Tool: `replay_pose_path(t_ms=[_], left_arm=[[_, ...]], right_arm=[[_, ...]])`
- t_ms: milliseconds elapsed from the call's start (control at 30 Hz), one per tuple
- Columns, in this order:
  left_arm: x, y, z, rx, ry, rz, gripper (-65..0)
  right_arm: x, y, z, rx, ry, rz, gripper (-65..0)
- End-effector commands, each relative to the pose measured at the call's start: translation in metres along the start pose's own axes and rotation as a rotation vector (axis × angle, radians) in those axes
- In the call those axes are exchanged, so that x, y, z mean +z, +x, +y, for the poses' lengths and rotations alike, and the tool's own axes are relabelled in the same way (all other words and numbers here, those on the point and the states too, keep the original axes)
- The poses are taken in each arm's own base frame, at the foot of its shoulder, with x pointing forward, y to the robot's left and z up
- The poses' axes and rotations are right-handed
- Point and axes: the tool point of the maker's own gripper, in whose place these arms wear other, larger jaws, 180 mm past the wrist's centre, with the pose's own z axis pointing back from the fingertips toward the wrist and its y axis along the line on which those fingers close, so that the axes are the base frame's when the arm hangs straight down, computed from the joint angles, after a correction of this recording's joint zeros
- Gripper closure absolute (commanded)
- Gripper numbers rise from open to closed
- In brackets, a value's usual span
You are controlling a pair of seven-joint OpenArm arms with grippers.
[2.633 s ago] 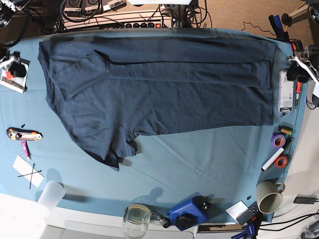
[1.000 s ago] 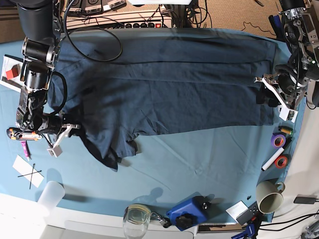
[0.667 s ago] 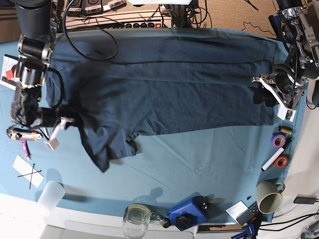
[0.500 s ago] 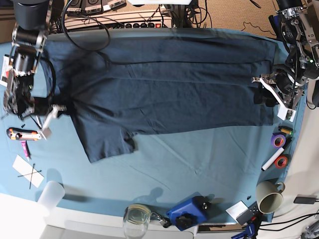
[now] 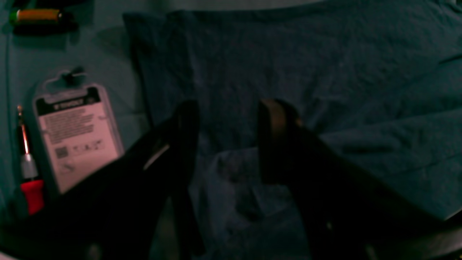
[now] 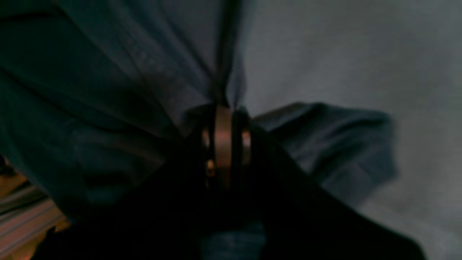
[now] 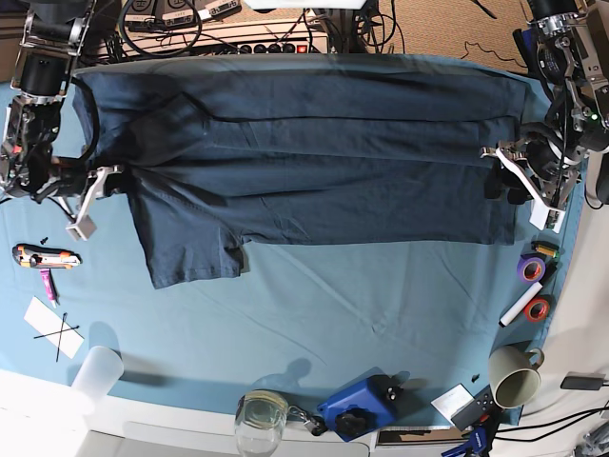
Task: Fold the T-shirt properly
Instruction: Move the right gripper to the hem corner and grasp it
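While the right gripper [image 7: 100, 181] pinches the shirt [image 7: 314, 152] at its collar end on the base view's left, the shirt's long axis runs across the table [image 7: 381, 305]. At the far end the left gripper [image 7: 506, 173] stands wide over the hem, holding nothing, so it appears the nearer arm for that edge.

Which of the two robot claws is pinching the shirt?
The right gripper, at the left edge of the base view: its jaws are shut on the T-shirt. The left gripper by the hem is spread open, holding nothing.

A lab workbench — power strip [image 7: 257, 43], cables, tape rolls [image 7: 531, 268].
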Motion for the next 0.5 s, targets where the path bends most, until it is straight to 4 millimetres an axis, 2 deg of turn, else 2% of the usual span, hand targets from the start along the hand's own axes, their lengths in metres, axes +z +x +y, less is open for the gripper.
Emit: replay_pose_path(t_ms=[0, 67, 133, 400, 467], left_arm=[[0.004, 0.013, 0.002, -0.016, 0.005, -0.046, -27.1], [0.004, 0.013, 0.002, -0.016, 0.005, -0.045, -27.1], [0.004, 0.013, 0.002, -0.016, 0.005, -0.046, -27.1], [0.004, 0.014, 0.002, -0.016, 0.005, -0.051, -27.1], [0.004, 0.015, 0.002, -0.015, 0.003, -0.054, -27.1]], right_arm=[[0.017, 0.018, -0.005, 0.018, -0.017, -0.052, -2.6], [0.022, 0.025, -0.002, 0.005, 0.012, -0.099, -15.1], [0.03, 0.037, 0.002, -0.007, 0.051, -0.162, -22.1], [0.082, 0.074, -0.017, -0.064, 0.02, -0.401, -22.4], [0.085, 0.077, -0.025, -0.06, -0.028, -0.391, -22.4]])
